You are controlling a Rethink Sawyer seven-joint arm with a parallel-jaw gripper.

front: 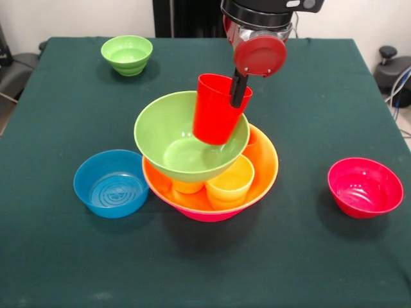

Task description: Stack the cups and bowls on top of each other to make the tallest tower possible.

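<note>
My gripper is shut on the rim of a red cup; one black finger shows outside the rim. The cup hangs tilted over the medium-large green bowl, and I cannot tell whether its base touches the bowl. That green bowl rests tilted on cups inside the tower: a yellow cup and an orange cup stand in the large orange bowl. The orange bowl nests in the large pink bowl. Something orange behind the green bowl is mostly hidden.
A small blue bowl sits just left of the tower, almost touching it. A small red bowl stands alone at the right, and a small green bowl at the far left. All rest on a dark green tablecloth.
</note>
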